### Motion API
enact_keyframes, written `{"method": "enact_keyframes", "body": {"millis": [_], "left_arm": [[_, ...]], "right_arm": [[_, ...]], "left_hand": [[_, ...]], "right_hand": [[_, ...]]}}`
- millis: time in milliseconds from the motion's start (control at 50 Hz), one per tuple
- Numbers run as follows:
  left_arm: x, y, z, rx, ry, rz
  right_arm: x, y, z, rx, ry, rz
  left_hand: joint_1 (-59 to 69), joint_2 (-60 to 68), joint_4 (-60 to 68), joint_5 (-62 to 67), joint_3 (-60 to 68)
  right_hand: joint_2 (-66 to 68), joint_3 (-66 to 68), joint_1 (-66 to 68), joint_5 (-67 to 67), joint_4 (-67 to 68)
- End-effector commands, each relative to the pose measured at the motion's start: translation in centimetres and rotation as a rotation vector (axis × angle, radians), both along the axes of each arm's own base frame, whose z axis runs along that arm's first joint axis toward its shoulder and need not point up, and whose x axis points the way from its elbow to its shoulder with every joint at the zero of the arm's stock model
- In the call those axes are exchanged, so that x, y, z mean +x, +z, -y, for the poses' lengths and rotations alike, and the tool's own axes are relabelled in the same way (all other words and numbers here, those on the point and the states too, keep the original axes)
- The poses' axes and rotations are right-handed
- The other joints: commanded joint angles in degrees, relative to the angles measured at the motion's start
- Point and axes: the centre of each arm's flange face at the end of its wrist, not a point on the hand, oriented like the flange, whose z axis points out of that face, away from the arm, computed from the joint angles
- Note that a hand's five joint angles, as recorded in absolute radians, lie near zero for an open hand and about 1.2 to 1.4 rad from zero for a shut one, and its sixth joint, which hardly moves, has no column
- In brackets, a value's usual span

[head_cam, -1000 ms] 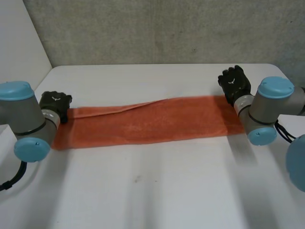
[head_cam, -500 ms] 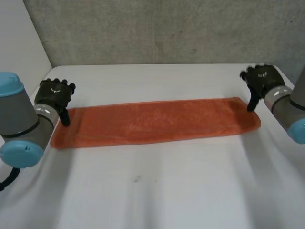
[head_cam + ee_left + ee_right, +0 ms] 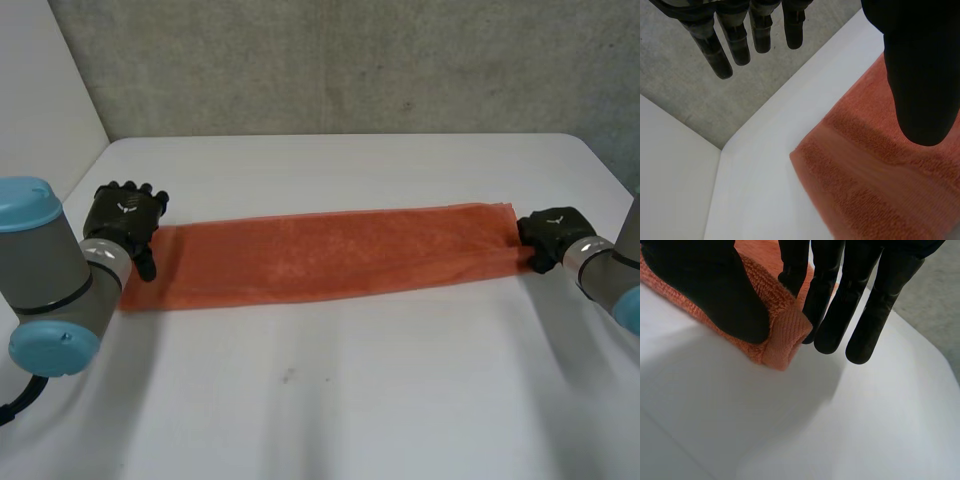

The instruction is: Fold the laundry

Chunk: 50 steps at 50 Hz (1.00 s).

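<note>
orange towel [image 3: 330, 255] lies flat on the white table [image 3: 350, 400], folded into one long narrow strip running from side to side, one hand at each short end.

left hand [image 3: 125, 215] sits at the strip's left end. in the left wrist view its fingers [image 3: 740, 40] hang straight and well apart from the thumb, which is over the towel [image 3: 880, 190] near a corner of that end. nothing is held between them – the hand is wide and empty.

right hand [image 3: 550, 235] is at the strip's right end, low to the table. right wrist view: the thumb [image 3: 705, 290] lies on top of the towel's end corner [image 3: 785, 330] and the fingers come in against its other side – cloth pinched between them, the corner bunched up slightly off the table.
</note>
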Motion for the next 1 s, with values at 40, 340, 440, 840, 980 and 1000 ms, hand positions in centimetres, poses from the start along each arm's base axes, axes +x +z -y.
{"method": "enact_keyframes", "body": {"millis": [40,340,440,840,980,1000], "left_arm": [[0.1,0.1,-0.1,-0.002,0.001,0.0],[-0.3,0.7,-0.7,-0.009,-0.01,-0.003],[-0.3,1.2,-1.1,-0.021,-0.014,-0.006],[-0.4,1.3,-1.5,-0.018,-0.019,-0.009],[-2.5,1.6,-2.2,-0.035,-0.093,-0.021],[-2.9,1.8,-2.3,-0.041,-0.108,-0.027]], "right_arm": [[-3.8,1.4,2.3,-0.122,-0.204,-0.08],[2.0,8.7,3.0,-0.438,-0.137,-0.32],[11.5,10.0,-1.3,-0.543,0.153,-0.178],[28.7,1.3,-19.6,-0.535,0.944,0.003],[25.3,4.8,-15.5,-0.509,0.625,0.012],[24.4,5.3,-14.7,-0.493,0.574,0.026]], "left_hand": [[-1.64,-1.48,-1.69,-2.64,-2.19],[-1.64,-1.48,-1.69,-2.64,-2.19],[-1.64,-1.48,-1.69,-2.64,-2.19],[-1.64,-1.48,-1.69,-2.64,-2.19],[-1.64,-1.48,-1.69,-2.64,-2.19],[-1.64,-1.48,-1.69,-2.64,-2.19]], "right_hand": [[12.77,12.83,25.83,15.02,12.49],[12.77,12.83,25.83,15.02,12.49],[12.77,12.83,25.83,15.02,12.49],[-51.98,-51.92,-38.92,-49.73,-52.26],[-57.23,-57.17,-44.17,-54.98,-57.51],[-57.23,-57.17,-44.17,-54.98,-57.51]]}}
